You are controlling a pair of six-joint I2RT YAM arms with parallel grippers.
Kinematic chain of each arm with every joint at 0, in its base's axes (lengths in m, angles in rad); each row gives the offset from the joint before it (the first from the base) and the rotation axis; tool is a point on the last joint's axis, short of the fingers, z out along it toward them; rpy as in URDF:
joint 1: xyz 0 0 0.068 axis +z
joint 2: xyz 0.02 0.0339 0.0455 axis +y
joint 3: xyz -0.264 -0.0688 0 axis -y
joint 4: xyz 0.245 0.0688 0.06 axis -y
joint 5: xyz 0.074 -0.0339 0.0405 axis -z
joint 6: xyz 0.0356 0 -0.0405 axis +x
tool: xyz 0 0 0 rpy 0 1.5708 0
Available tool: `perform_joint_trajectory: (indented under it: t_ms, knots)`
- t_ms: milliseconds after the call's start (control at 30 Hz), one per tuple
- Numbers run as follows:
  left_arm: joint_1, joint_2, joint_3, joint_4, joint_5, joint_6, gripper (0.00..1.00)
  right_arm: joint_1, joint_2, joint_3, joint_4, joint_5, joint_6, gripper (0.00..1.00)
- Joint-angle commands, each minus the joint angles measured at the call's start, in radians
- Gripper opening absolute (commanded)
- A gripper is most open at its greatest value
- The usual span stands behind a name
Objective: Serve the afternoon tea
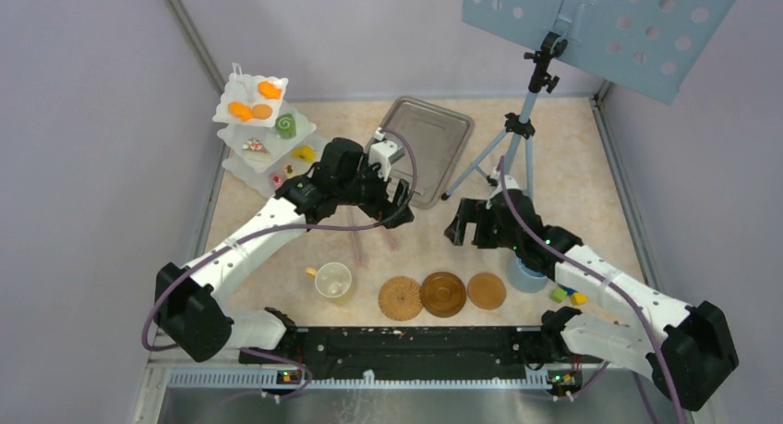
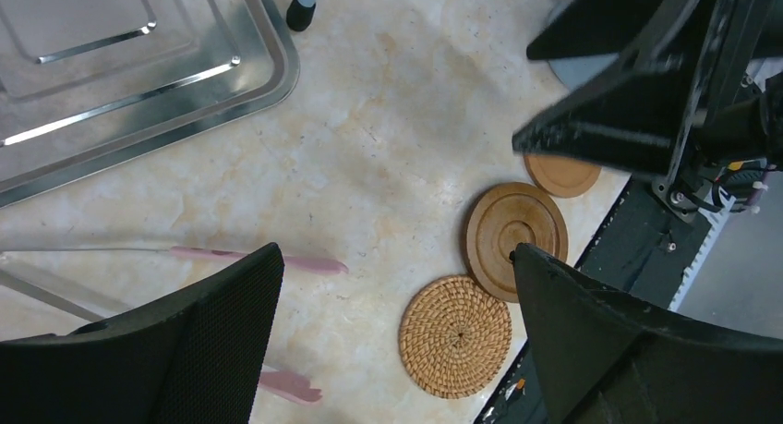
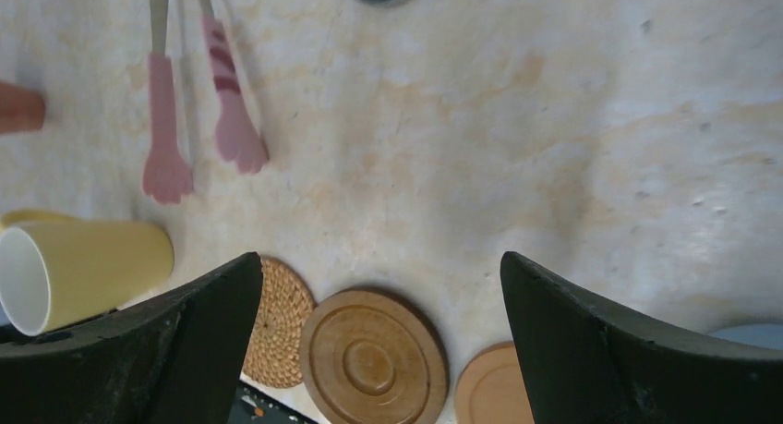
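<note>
A white three-tier stand (image 1: 242,163) at the back left carries orange biscuits (image 1: 251,110), a green swirl roll (image 1: 285,126), a yellow wedge (image 1: 302,152) and a pink slice (image 1: 276,178). Near the front edge lie a woven coaster (image 1: 401,297) (image 2: 455,336) (image 3: 282,322), a dark wooden coaster (image 1: 443,294) (image 2: 512,230) (image 3: 374,359) and a light coaster (image 1: 487,291) (image 2: 561,175) (image 3: 489,387). A yellow cup (image 1: 333,281) (image 3: 83,267) lies left of them. My left gripper (image 1: 397,212) (image 2: 397,258) hangs open and empty above the table's middle. My right gripper (image 1: 459,225) (image 3: 379,262) is open and empty above the coasters.
A metal tray (image 1: 420,147) (image 2: 111,64) sits at the back centre beside a tripod (image 1: 517,147). Pink tongs (image 1: 355,244) (image 2: 249,255) (image 3: 166,165) lie below and to the left of the left gripper. A blue cup (image 1: 526,274) and small green and yellow blocks (image 1: 559,295) sit under the right arm.
</note>
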Motion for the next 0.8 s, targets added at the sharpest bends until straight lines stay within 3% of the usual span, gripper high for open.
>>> perform_joint_trajectory:
  t_ms: [0, 233, 367, 533, 633, 767]
  knots:
    - [-0.006, -0.017, -0.016, 0.049, -0.08, -0.015, 0.99, 0.145, 0.091, -0.048, 0.088, 0.073, 0.095, 0.99]
    - [-0.002, -0.193, -0.084, 0.122, -0.488, -0.051, 0.99, 0.278, 0.364, 0.03, 0.374, 0.21, 0.094, 0.98]
    - [0.0, -0.271, -0.12, 0.143, -0.688, -0.058, 0.99, 0.321, 0.541, 0.126, 0.445, 0.26, 0.065, 0.98]
    - [0.005, -0.381, -0.186, 0.22, -0.798, -0.058, 0.99, 0.403, 0.698, 0.236, 0.468, 0.336, 0.058, 0.9]
    - [0.005, -0.427, -0.209, 0.248, -0.815, -0.058, 0.99, 0.435, 0.747, 0.278, 0.461, 0.353, 0.052, 0.89]
    - [0.006, -0.438, -0.207, 0.246, -0.813, -0.061, 0.99, 0.442, 0.784, 0.308, 0.444, 0.339, 0.05, 0.79]
